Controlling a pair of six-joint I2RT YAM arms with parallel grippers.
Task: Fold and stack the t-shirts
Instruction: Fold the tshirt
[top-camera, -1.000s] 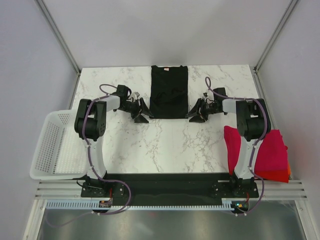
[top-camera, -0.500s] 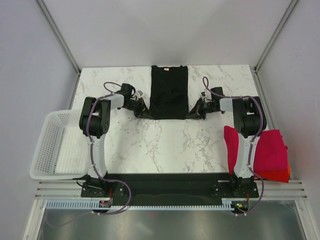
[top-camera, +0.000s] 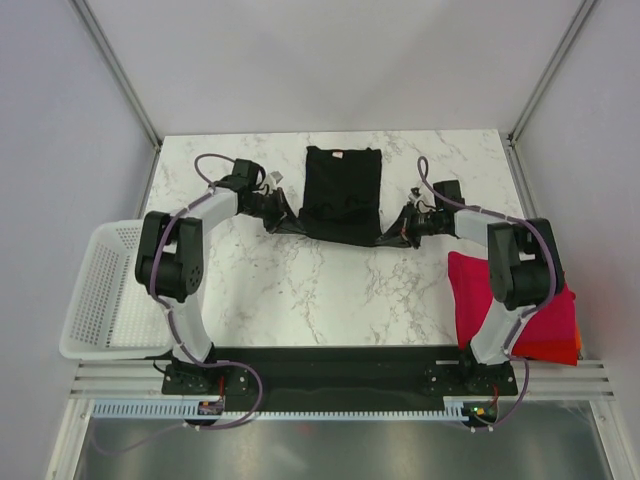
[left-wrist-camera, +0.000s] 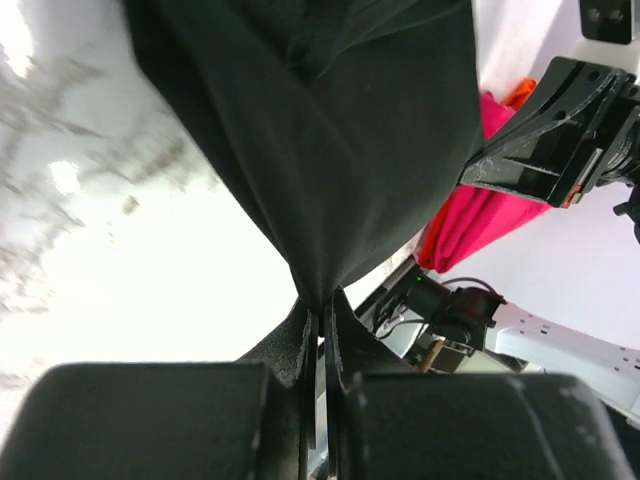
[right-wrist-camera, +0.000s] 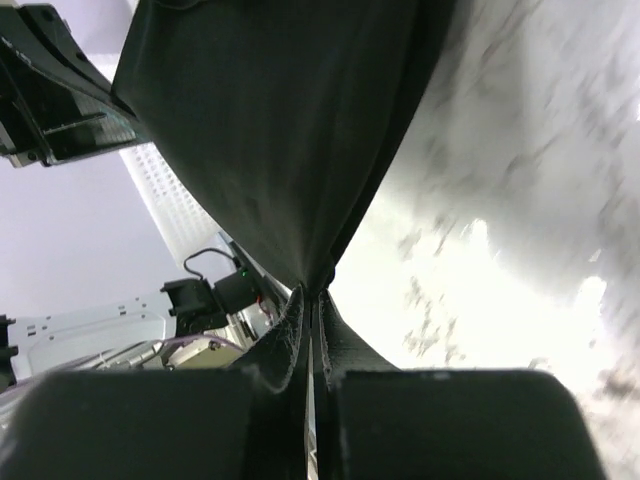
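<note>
Left claw (top-camera: 287, 224) and right claw (top-camera: 393, 237) each pinch a near corner of the black t-shirt (top-camera: 342, 190); its final fold and stacking onto the folded red shirts (top-camera: 550, 305) apparently remain.

A robotics lab test cell is shown, not a home. The marble-patterned counter (top-camera: 330, 290) is enclosed by plain pale wall panels (top-camera: 330, 60) held in bare aluminium posts (top-camera: 115, 72). A left arm (top-camera: 185, 315) and a right arm (top-camera: 495, 320) are bolted to a black base plate (top-camera: 330, 365) mounted on aluminium rails (top-camera: 110, 378). A slotted cable duct (top-camera: 340, 411) runs in front, and exposed cables (top-camera: 198, 168) are looped along the arms. Everyday goods are laid out among the hardware: a white mesh basket (top-camera: 100, 300) at the left edge, folded red shirts (top-camera: 550, 310) at the right edge, and a black shirt (top-camera: 342, 190) at the far side.
</note>
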